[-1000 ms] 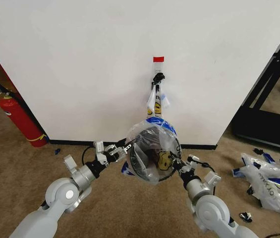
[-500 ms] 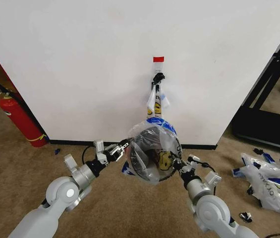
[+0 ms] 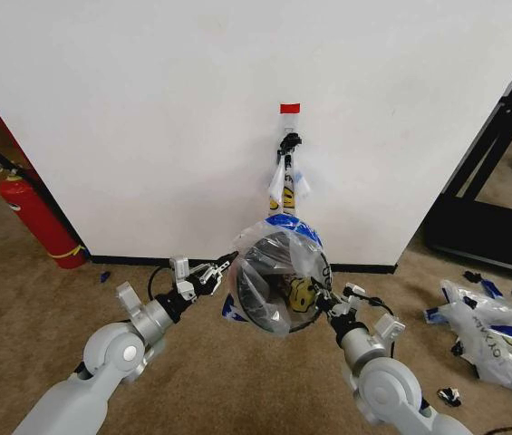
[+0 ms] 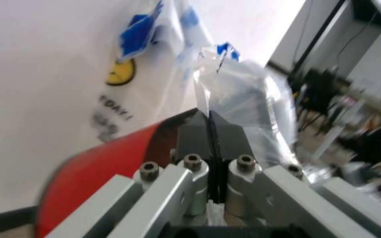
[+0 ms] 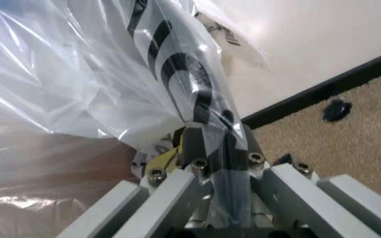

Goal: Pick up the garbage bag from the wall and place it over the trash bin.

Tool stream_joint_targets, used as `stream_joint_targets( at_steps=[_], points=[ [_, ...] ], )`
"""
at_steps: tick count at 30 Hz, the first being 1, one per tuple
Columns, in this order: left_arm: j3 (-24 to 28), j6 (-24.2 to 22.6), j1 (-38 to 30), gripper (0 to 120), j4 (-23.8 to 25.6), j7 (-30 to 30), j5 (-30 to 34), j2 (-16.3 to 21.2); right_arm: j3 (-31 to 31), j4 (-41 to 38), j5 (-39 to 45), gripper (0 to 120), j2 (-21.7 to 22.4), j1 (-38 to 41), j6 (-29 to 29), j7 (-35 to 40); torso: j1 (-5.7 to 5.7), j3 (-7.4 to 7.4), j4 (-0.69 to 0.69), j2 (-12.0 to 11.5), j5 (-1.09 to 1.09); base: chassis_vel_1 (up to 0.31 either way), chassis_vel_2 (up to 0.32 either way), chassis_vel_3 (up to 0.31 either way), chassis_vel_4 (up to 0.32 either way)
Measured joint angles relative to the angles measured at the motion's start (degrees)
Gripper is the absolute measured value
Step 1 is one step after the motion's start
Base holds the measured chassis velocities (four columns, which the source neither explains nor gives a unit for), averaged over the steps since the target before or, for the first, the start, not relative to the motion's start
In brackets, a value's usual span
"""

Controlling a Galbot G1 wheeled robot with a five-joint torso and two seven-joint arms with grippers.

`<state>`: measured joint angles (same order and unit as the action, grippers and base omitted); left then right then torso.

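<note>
Presently the garbage bag [image 3: 283, 267] is draped over the trash bin [image 3: 269, 294] by the wall [image 3: 147, 109], pinched in closed jaws of left gripper [image 3: 229, 263] and right gripper [image 3: 326, 304].

The garbage bag [image 3: 283, 263] is thin, glossy, crinkled translucent plastic over the trash bin [image 3: 269, 294], smooth and red outside. Behind it the wall [image 3: 147, 109] looks smooth and matt; below, the carpet [image 3: 38, 308] is rough.

Rounded grey arms; black cables at the wrists; pale metal gripper [image 4: 210, 130] links with dark screws.
</note>
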<state>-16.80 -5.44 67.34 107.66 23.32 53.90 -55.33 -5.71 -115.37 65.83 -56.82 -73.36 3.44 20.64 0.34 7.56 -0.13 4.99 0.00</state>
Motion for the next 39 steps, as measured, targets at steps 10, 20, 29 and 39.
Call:
stream_joint_targets(
  at_steps=[10, 20, 29, 39],
  points=[
    [0.98, 4.19, -0.48, 0, -4.54, -0.83, -13.76, -0.29, -0.06, -1.57, 1.63, 0, 0.19, -0.60, -1.75, 0.09, 0.00, 0.00, 0.00, 0.00, 0.00, 0.000, 0.000, 0.000, 0.000],
    [1.50, 4.18, -1.82, 0, -5.85, -7.79, -17.46, -0.60, 1.01, -1.73, 1.55, 0, 0.19, -1.23, -2.55, 0.06, 0.00, 0.00, 0.00, 0.00, -0.01, 0.000, 0.000, 0.000, 0.000],
    [1.25, 8.05, 0.80, 11, -4.15, -8.13, -18.71, 0.74, 1.25, -0.98, 1.45, 0, -0.22, -0.45, -2.37, 0.41, 0.00, 0.00, 0.00, 0.00, -0.01, 0.000, 0.000, 0.000, 0.000],
    [-3.17, 13.12, 6.25, 51, -3.17, -7.25, -34.65, 2.70, -0.57, 1.89, 3.62, 0, -1.46, 3.19, -1.92, 1.84, 0.00, 0.00, 0.00, 0.00, -0.01, 0.000, 0.000, 0.000, 0.000]
  ],
)
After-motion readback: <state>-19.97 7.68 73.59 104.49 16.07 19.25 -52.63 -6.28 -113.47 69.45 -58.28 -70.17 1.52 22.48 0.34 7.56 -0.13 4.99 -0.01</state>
